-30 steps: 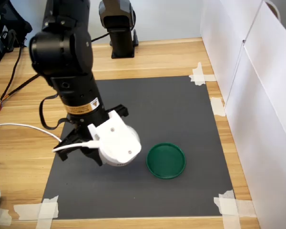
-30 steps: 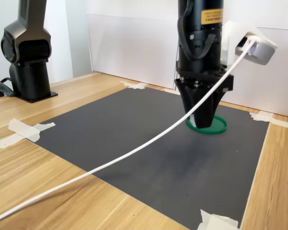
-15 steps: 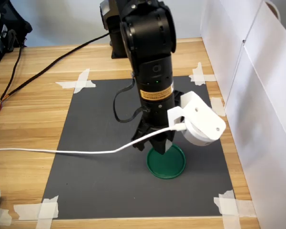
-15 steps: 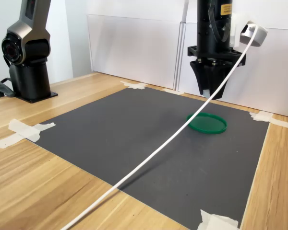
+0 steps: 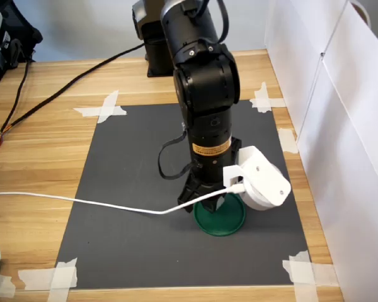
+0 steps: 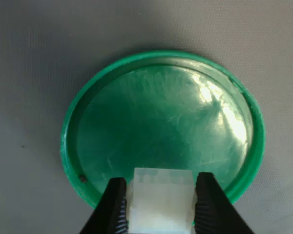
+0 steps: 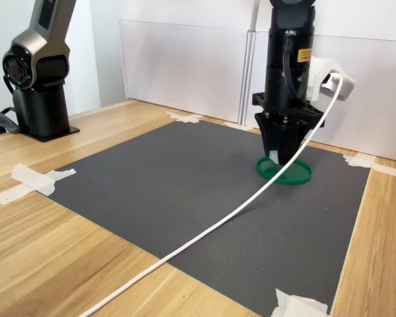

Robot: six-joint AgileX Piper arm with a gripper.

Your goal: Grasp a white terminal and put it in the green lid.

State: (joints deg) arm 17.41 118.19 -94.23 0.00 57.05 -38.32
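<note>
Half a second ago the arm stood higher, with the pincer well above the lid; now it has come down, and the pincer [image 5: 213, 204] hangs just over the lid [image 5: 220, 218], at its left edge in the first exterior view. A second ago the arm was out over the left of the mat in the first exterior view, away from the lid. The lid itself has not moved. The white cable [image 5: 82, 202] now drapes lower, sagging across the mat.

The pincer is clenched on the terminal [image 6: 160, 200]: in the wrist view the two black fingers [image 6: 112, 209] press its sides, and the white block sits between them over the lid's [image 6: 161, 131] rim and inner floor. Whether it touches the lid cannot be told.

The surface [image 5: 44, 145] is light wood, with a dark grey mat [image 5: 132, 163] taped down at its corners with white tape [image 5: 102, 108]. White panels [image 5: 340, 113] wall the right side in the first exterior view. A second black arm base [image 7: 39, 86] stands at the far left in the second exterior view.

Only the wrist view shows the terminal clearly; in the second exterior view a small pale bit shows at the pincer [image 7: 277, 155] tips, and in the first exterior view the arm and the white wrist camera [image 5: 259, 182] hide it. The second exterior view shows the lid [image 7: 285, 173] partly behind the pincer.
</note>
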